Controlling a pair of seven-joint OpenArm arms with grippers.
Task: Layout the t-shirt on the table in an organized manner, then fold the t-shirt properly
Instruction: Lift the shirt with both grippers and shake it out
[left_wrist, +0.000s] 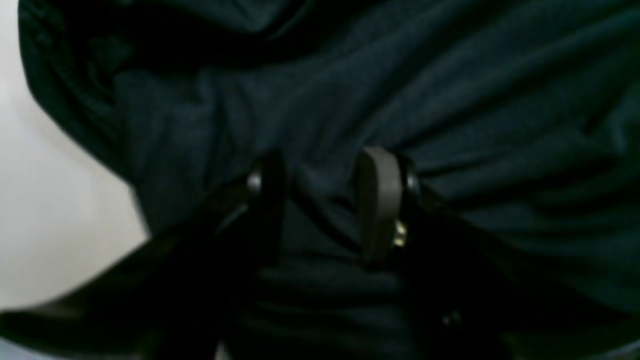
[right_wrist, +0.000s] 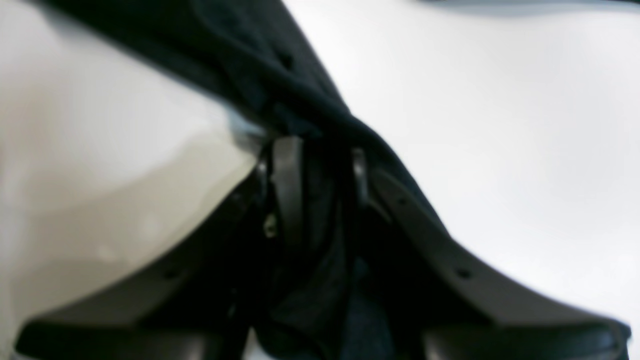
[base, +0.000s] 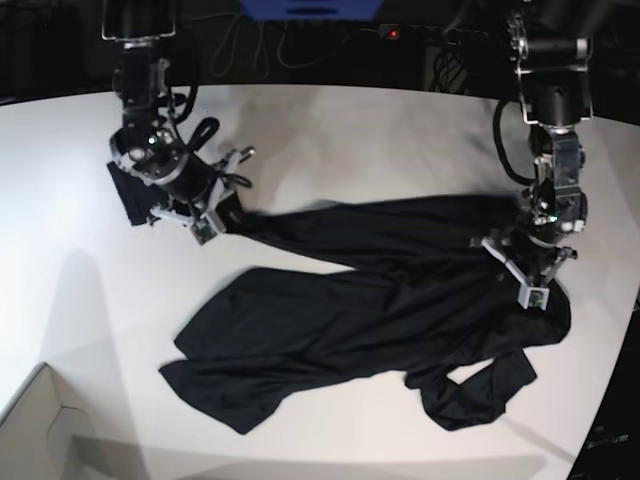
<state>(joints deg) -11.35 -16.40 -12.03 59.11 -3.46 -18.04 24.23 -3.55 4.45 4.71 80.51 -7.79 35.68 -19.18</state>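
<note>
Black t-shirt stretches lengthwise between both arms: right gripper pinches one bunched end, left gripper is part open over fabric at the other, over the white table.

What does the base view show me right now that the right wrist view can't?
Only the base view shows the whole t-shirt spread rumpled and unfolded, both arms, the left end effector on the cloth, and a cardboard box corner. Only the right wrist view shows, close up, a bunch of fabric between the right end effector's fingers. Both show black cloth stretching from that end effector over the white table.
</note>
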